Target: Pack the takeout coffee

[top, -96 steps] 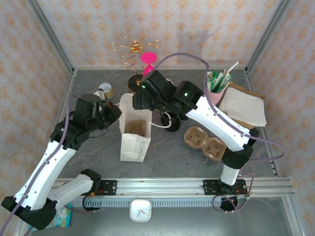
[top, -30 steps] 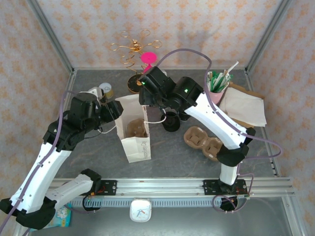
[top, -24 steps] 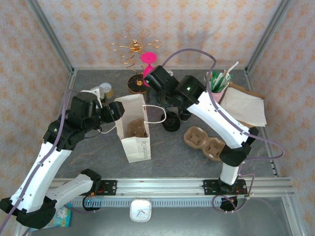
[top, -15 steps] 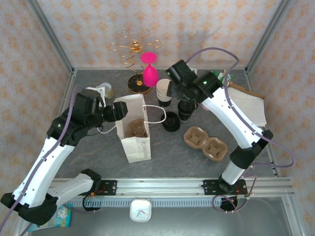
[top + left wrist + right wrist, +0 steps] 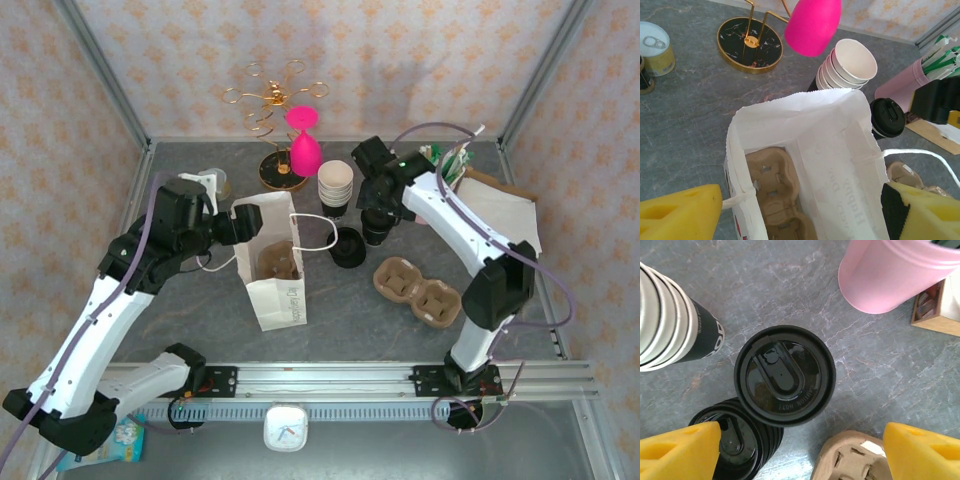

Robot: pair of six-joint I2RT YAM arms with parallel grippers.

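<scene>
right fingers (image 5: 675,452) are spread wide with nothing in them, hanging right above the takeout coffee (image 5: 785,375); its black lid sits in the gap between them, no contact that i can see; the cup is standing on the bare worktop (image 5: 765,270), not in a carrier; just beside it is a stack of black lids (image 5: 732,445), with the stack of cream cups (image 5: 665,325) a little further off and the pink straw cup (image 5: 900,275) near its other side; a brown pulp carrier (image 5: 418,292) lies on the worktop close by; left fingers (image 5: 680,212) are wide open too, one on each side of the open white bag (image 5: 830,150); can't tell if they touch the paper; a second carrier (image 5: 772,190) sits down inside the bag
</scene>
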